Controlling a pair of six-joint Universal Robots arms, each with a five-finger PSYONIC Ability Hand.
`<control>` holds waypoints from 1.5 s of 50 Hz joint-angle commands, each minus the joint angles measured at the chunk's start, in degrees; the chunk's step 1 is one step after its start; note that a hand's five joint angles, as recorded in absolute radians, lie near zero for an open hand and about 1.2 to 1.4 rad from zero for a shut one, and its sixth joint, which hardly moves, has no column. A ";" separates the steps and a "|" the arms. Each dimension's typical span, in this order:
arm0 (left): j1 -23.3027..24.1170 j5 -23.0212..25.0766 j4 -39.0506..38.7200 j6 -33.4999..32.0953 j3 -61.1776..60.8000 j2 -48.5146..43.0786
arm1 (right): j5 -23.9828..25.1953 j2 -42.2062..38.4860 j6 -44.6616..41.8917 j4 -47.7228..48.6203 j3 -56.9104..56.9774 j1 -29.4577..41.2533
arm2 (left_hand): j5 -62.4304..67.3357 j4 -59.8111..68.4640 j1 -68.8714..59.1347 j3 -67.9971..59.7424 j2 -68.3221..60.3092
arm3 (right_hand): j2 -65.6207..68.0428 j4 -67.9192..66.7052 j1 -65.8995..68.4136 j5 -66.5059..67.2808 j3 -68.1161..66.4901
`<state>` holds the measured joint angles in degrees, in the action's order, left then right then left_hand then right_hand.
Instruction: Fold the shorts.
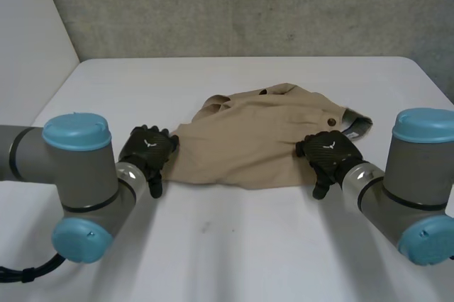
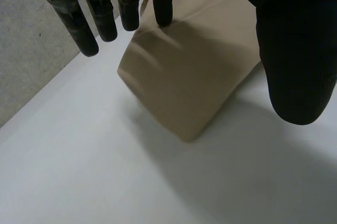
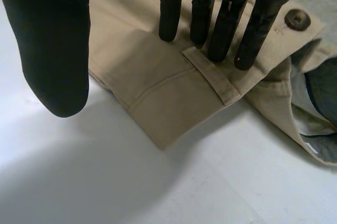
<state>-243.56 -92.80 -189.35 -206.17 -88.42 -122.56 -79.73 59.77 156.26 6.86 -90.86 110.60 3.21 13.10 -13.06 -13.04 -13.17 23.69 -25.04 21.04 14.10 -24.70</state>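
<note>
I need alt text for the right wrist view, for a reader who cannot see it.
The robot's right hand is open, its straight fingers at the waistband of the tan shorts, beside a belt loop and a brown button. The shorts lie on a white table.

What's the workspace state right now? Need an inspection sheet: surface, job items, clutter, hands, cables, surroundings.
Surface: white table, flat.
Job's things: tan shorts, rumpled mid-table, waistband with button toward the robot's right.
Clutter: nothing seen.
Hands: left hand open, fingers straight, tips at the shorts' left corner; right hand open, fingers straight on the waistband by a belt loop.
Cables: nothing seen near the shorts.
Surroundings: grey wall behind the table.
</note>
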 commanded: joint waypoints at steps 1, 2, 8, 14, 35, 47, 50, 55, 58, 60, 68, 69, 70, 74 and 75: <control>0.02 -0.01 0.04 0.06 4.65 -3.12 | -0.34 -3.86 -0.26 0.35 4.10 -0.30 | 6.58 6.70 -6.74 -6.76 -6.62 | 6.73 -5.39 9.38 6.33 -5.73; 0.02 -0.01 0.13 0.06 5.10 -3.30 | -0.34 -4.22 -0.34 0.44 4.46 -0.30 | 6.76 6.87 -6.91 -6.93 -6.79 | 7.41 -6.06 10.06 7.00 -6.41; 0.02 -0.01 0.04 0.06 6.95 -4.27 | -0.25 -6.33 -0.34 0.52 7.18 -0.30 | 7.60 7.71 -7.76 -7.77 -7.64 | 11.96 -10.61 14.61 11.55 -10.95; 0.02 -0.01 0.04 0.06 8.88 -6.02 | -0.34 -8.61 -0.96 0.52 9.64 -0.21 | 8.60 8.72 -8.76 -8.78 -8.64 | 15.65 -14.30 18.30 15.24 -14.65; 0.63 1.84 0.65 0.33 11.26 -4.28 | -0.60 -7.47 -3.24 -0.35 15.54 -0.65 | 66.79 66.90 -66.94 -66.96 -66.83 | 56.31 -54.96 58.96 55.90 -55.30; 0.11 1.66 5.74 0.59 1.68 10.84 | 0.10 4.92 -1.40 -15.19 13.78 -0.48 | 66.79 66.90 -66.94 -66.96 -66.83 | 56.31 -54.96 58.96 55.90 -55.30; -0.24 1.40 10.21 0.33 -1.30 15.22 | 0.28 5.45 -1.66 -18.64 13.87 -0.57 | 66.79 66.90 -66.94 -66.96 -66.83 | 56.31 -54.96 58.96 55.90 -55.30; -0.69 1.66 16.03 0.94 -3.16 25.17 | 0.63 14.22 -3.59 -25.58 14.30 -1.18 | 66.79 66.90 -66.94 -66.96 -66.83 | 56.31 -54.96 58.96 55.90 -55.30; -0.69 1.66 16.39 1.03 -1.67 34.98 | 0.63 20.02 -3.59 -25.49 15.18 -1.53 | 66.79 66.90 -66.94 -66.96 -66.83 | 56.31 -54.96 58.96 55.90 -55.30; -0.69 1.57 16.21 1.03 -1.06 36.67 | 0.63 23.20 -3.51 -25.32 16.77 -1.62 | 66.79 66.90 -66.94 -66.96 -66.83 | 56.31 -54.96 58.96 55.90 -55.30; -1.39 0.96 13.92 5.16 7.82 46.18 | 2.48 29.79 -2.89 -25.75 25.02 -1.97 | 66.79 66.90 -66.94 -66.96 -66.83 | 56.31 -54.96 58.96 55.90 -55.30; -1.48 1.05 14.01 5.33 8.09 46.18 | 2.39 30.40 -2.89 -25.93 25.81 -1.88 | 66.79 66.90 -66.94 -66.96 -66.83 | 56.31 -54.96 58.96 55.90 -55.30; -1.56 1.13 14.01 5.34 8.26 46.01 | 2.47 30.67 -2.98 -26.10 25.99 -1.97 | 66.79 66.90 -66.94 -66.96 -66.83 | 56.31 -54.96 58.96 55.90 -55.30; -1.83 1.31 14.63 5.60 7.22 45.65 | 2.56 31.20 -3.33 -26.72 25.99 -2.06 | 66.79 66.90 -66.94 -66.96 -66.83 | 56.31 -54.96 58.96 55.90 -55.30; -1.91 1.40 14.89 5.51 5.73 45.22 | 2.82 30.94 -3.51 -27.77 25.73 -2.49 | 66.79 66.90 -66.94 -66.96 -66.83 | 56.31 -54.96 58.96 55.90 -55.30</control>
<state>-244.90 -91.70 -175.20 -201.55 -81.13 -76.13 -77.19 90.38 153.30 -19.11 -65.84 108.60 56.18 68.43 -64.08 -68.21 -68.39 66.84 -68.06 54.44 54.06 -67.38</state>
